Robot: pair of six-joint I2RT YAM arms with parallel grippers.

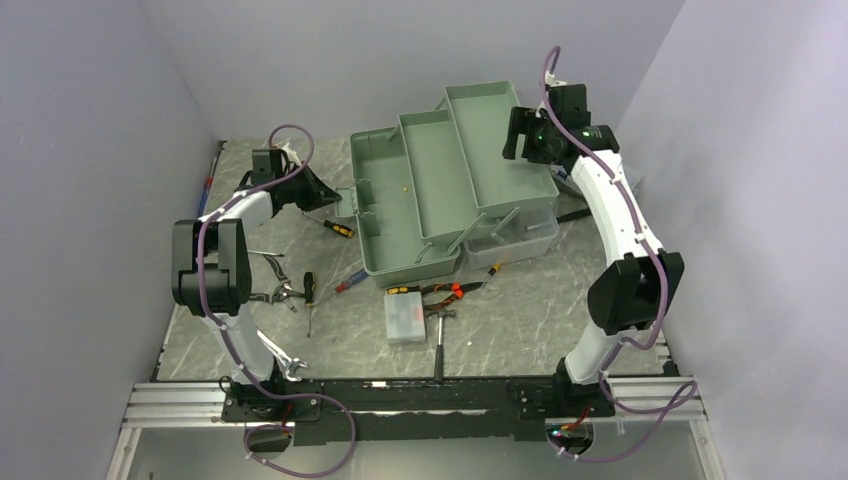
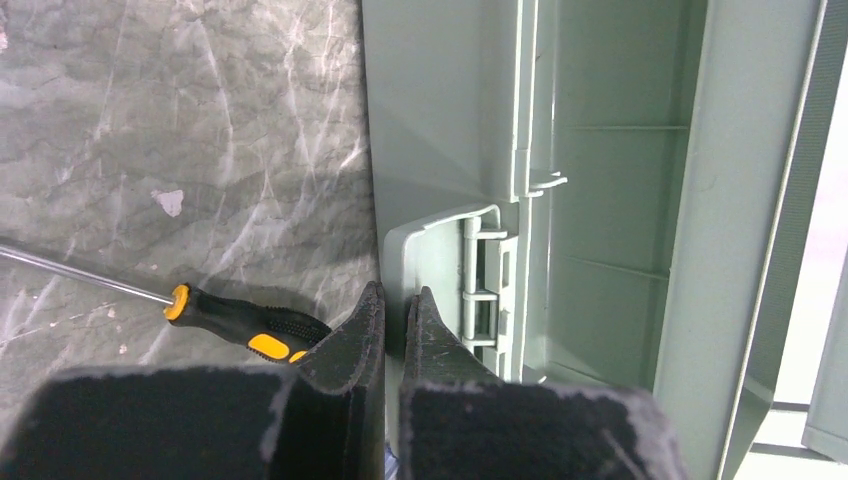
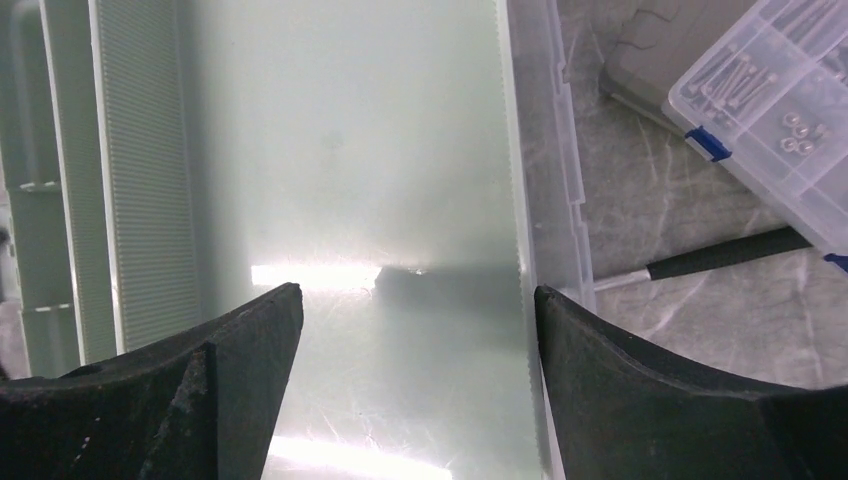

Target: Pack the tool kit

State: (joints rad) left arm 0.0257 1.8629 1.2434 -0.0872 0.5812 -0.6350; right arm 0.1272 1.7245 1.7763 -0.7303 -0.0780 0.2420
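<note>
One tool kit (image 1: 440,190) sits open toward the table's (image 1: 520,320) far edge, with three green tiers fanned out. Two grippers: the left gripper (image 2: 395,295) is pinched tight on the latch (image 2: 440,260) at the kit's left end, and the right gripper (image 3: 418,300) is spread wide above the top tray (image 1: 495,140). There's one black-and-orange screwdriver (image 2: 245,325) beside the left gripper and one hammer (image 1: 439,335) near the front edge.

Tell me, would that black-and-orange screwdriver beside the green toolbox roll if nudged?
Probably a little: the screwdriver has a rounded handle and thin round shaft, lying flat on the smooth table beside the tool kit. Its textured black-and-orange grip looks rubbery, so likely not slippery. It looks stiff and handle-heavy, so it might tip if lifted by the shaft.
</note>
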